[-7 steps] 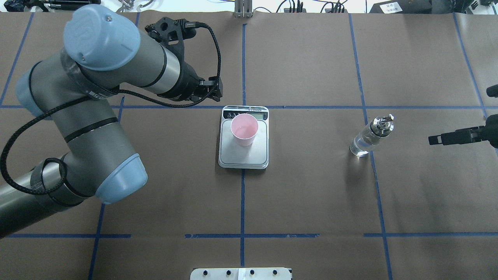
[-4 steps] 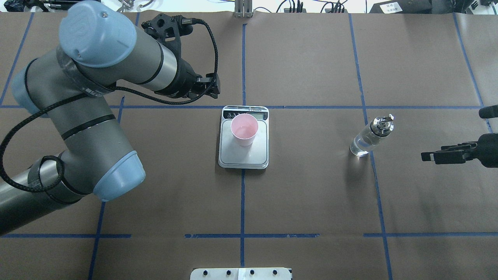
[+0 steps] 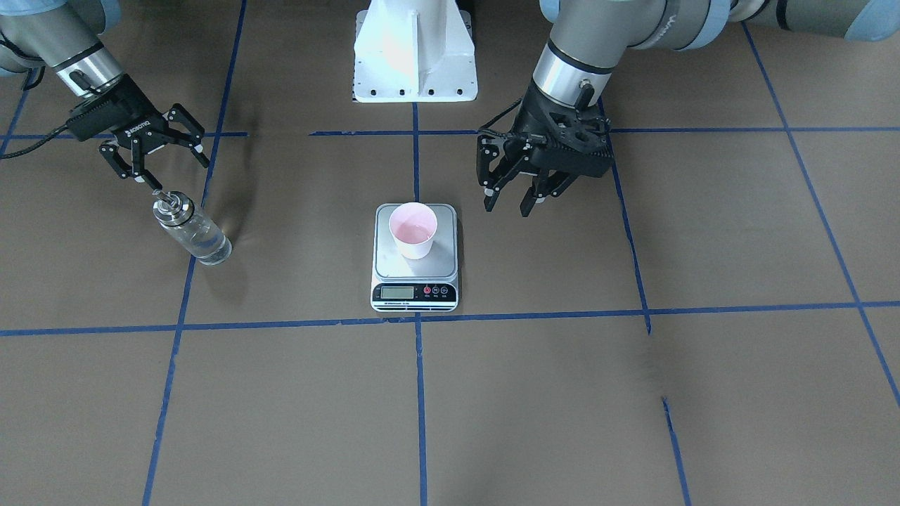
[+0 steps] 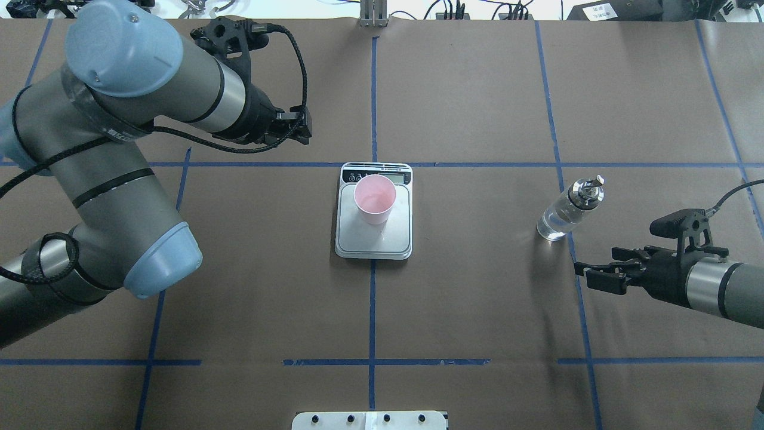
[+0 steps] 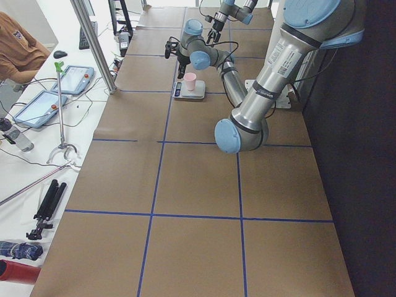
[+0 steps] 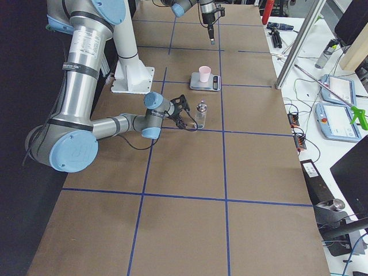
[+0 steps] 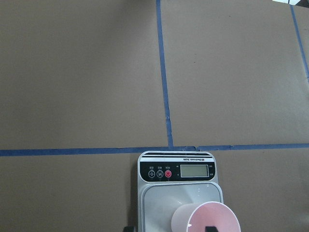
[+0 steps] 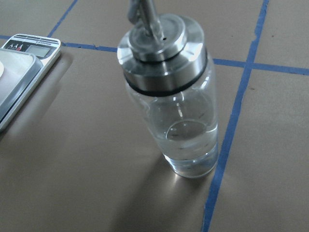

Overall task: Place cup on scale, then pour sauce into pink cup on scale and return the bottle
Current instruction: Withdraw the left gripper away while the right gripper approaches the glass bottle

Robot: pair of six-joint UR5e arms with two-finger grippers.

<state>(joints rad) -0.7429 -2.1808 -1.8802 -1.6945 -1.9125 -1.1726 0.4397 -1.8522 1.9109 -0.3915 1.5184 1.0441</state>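
Brown paper w/ blue tape lines covers the table [image 4: 477,298]. At centre sits the scale [image 4: 373,242], w/ the pink cup [image 4: 374,200] upright on its platform. Well to the robot's right of it the bottle [image 4: 564,212] stands upright, clear liquid [image 8: 188,140] inside. Near the bottle, not touching, the right gripper [image 3: 171,171] is spread wide. On the scale's other side the left gripper [image 3: 508,205] is spread & empty.
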